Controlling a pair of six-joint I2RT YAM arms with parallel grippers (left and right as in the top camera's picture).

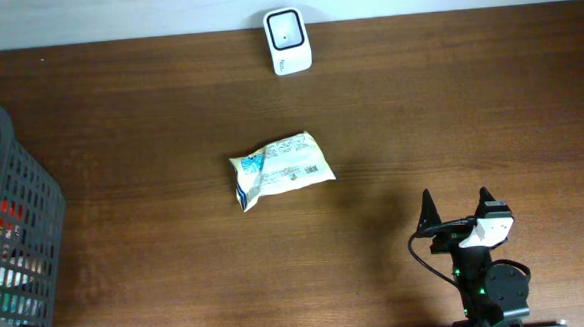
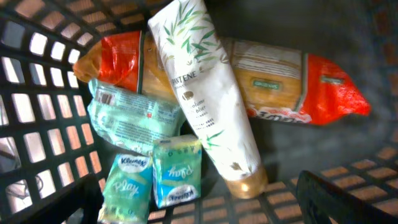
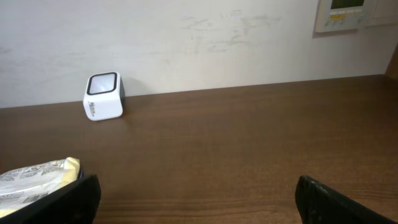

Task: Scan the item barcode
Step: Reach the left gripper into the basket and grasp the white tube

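Observation:
A cream and blue snack packet [image 1: 282, 169] lies flat mid-table with a barcode on its upper face; its corner shows in the right wrist view [image 3: 37, 180]. The white scanner [image 1: 288, 41] stands at the table's far edge, also seen as a small white box [image 3: 103, 96]. My right gripper [image 1: 457, 210] rests open near the front right, nothing between its fingers [image 3: 199, 205]. My left gripper [image 2: 205, 208] hangs open over the basket, above a Pantene tube [image 2: 205, 87], two green tissue packs [image 2: 155, 177], a mint wipes packet [image 2: 130, 121] and an orange pasta bag [image 2: 292, 81].
The dark grey mesh basket [image 1: 20, 228] stands at the table's left edge with several goods inside. Its wire walls [image 2: 37, 93] stand below my left fingers. A pale wall [image 3: 199, 37] backs the table behind the scanner.

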